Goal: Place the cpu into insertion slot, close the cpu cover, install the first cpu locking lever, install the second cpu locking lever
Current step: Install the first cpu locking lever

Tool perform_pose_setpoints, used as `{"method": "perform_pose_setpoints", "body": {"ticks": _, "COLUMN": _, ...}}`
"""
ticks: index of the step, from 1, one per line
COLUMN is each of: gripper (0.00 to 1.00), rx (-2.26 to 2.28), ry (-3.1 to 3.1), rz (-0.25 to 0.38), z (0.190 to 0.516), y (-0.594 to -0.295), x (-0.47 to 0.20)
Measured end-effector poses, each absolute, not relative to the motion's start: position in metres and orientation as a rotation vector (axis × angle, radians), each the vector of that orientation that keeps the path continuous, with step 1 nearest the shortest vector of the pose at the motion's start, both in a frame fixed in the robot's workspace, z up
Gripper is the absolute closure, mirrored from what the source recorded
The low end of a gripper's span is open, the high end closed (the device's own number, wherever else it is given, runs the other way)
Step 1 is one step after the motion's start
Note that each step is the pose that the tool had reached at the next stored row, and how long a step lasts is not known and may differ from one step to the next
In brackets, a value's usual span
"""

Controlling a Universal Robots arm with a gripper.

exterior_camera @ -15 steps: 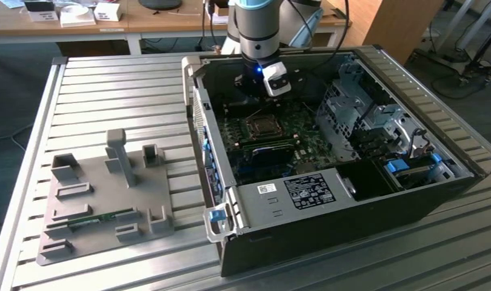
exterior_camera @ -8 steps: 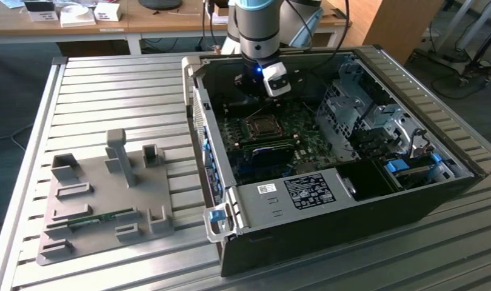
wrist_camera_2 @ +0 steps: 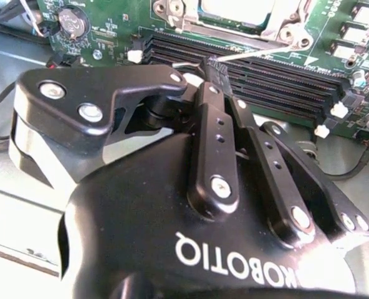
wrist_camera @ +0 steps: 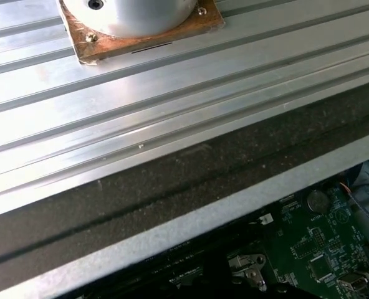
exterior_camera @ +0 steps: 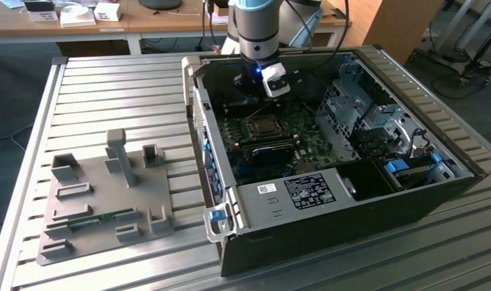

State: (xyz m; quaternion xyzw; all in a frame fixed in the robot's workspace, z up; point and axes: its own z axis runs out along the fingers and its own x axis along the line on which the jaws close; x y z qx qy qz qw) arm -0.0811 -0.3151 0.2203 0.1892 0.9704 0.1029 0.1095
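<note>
Surface [exterior_camera: 108, 91] of slatted metal carries open computer case [exterior_camera: 342, 236], motherboard [exterior_camera: 310, 142] inside. Low over it the tool [wrist_camera_2: 214, 67], fingers shut tip to tip at the end of the thin locking lever [wrist_camera_2: 259, 52]; not pinched, at most pressed. By it cpu cover [wrist_camera_2: 191, 26] looks down, cpu [wrist_camera_2: 234, 7] seated beneath. Best: steady push, lever kept from slipping off.

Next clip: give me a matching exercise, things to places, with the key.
1. gripper
2. grey fixture plate
3. blue latch

A. on the table, at the exterior view's left of the computer case
B. on the case's near corner in the exterior view
C. inside the case, over the motherboard

Pairs: 1-C, 2-A, 3-B.
</note>
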Motion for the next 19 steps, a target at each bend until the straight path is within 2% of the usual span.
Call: {"method": "perform_pose_setpoints", "body": {"ticks": 19, "gripper": 0.89, "rx": 0.556, "ry": 2.852, "rz": 0.307, "z": 0.2126, "y": -0.3152, "x": -0.0836}}
